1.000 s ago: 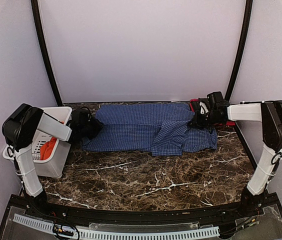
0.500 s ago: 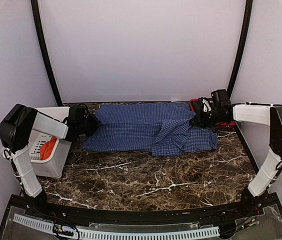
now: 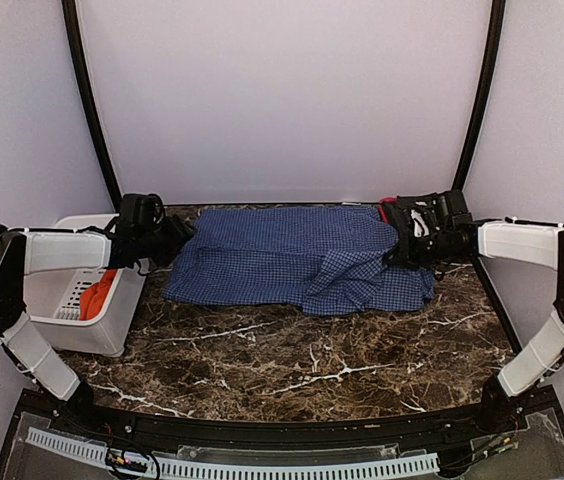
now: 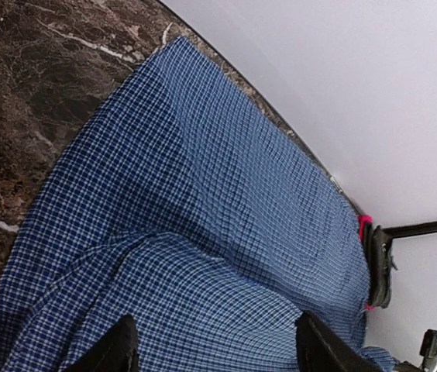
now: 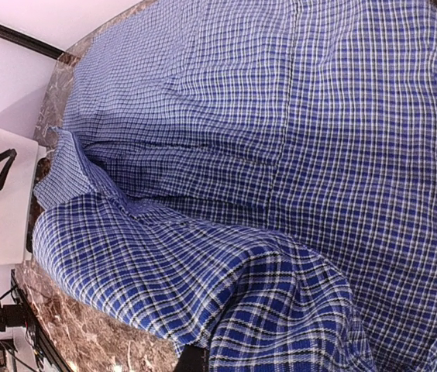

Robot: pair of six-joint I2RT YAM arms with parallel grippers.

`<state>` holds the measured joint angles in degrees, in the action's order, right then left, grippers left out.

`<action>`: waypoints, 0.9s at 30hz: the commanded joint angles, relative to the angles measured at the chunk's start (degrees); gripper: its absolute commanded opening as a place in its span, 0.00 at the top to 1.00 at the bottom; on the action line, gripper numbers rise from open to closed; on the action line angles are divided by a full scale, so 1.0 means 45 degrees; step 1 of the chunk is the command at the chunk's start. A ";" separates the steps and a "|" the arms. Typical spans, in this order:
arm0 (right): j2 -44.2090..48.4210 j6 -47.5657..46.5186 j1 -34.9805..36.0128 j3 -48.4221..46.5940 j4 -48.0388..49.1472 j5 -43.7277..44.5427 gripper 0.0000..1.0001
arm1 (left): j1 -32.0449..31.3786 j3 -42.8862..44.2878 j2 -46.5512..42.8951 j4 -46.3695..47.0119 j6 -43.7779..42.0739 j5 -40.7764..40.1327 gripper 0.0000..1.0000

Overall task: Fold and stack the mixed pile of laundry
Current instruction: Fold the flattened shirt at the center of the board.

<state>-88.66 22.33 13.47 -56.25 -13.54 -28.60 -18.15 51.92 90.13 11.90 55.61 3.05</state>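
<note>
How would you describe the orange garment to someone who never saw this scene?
Look at the dark marble table, then its left edge, where a white slotted basket stands. The orange-red garment lies inside it; its neighbour, the spread shirt, is blue-checked.

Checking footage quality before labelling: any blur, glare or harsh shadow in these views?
Top external: even light, no glare, only soft shadow beside the blue-and-white checked cloth shirt. Left wrist: sharp, white wall washed out. Right wrist: sharp, tightly cropped.

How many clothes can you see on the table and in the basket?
2. The blue checked shirt lies spread across the back of the table; the orange-red shirt sits in the white basket on the left. More may hide deeper in the basket.
</note>
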 commanded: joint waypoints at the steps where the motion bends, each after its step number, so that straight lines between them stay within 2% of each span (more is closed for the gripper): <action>1: 0.0461 -0.0407 0.0040 0.0853 0.0308 -0.0400 1.00 | 0.0040 0.1404 0.0647 -0.2615 -0.0393 -0.0277 0.30; 4: 0.0451 -0.0416 0.0087 0.1269 0.0520 -0.0439 1.00 | -0.0092 0.3443 0.1678 -0.5106 -0.0391 -0.0910 0.29; 10: 0.0192 -0.0489 0.0198 0.1427 0.0765 -0.0466 1.00 | -0.0798 0.5923 0.3670 -0.7040 0.0179 -0.2537 0.32; 19: 0.0064 -0.0580 0.0211 0.1362 0.0732 -0.0374 1.00 | -0.0888 0.8247 0.5776 -0.8537 0.1003 -0.2922 0.33; 25: 0.0065 -0.0659 0.0226 0.1391 0.0691 -0.0305 1.00 | -0.0888 0.8797 0.6610 -0.8701 0.1464 -0.2853 0.34; 27: 0.0046 -0.0688 0.0218 0.1387 0.0666 -0.0290 1.00 | -0.0888 0.8980 0.6846 -0.8743 0.1493 -0.2721 0.40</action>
<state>-88.12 20.14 14.00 -50.11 -11.94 -29.98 -22.13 89.80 119.90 -24.43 60.73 -8.88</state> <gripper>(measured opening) 0.006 0.648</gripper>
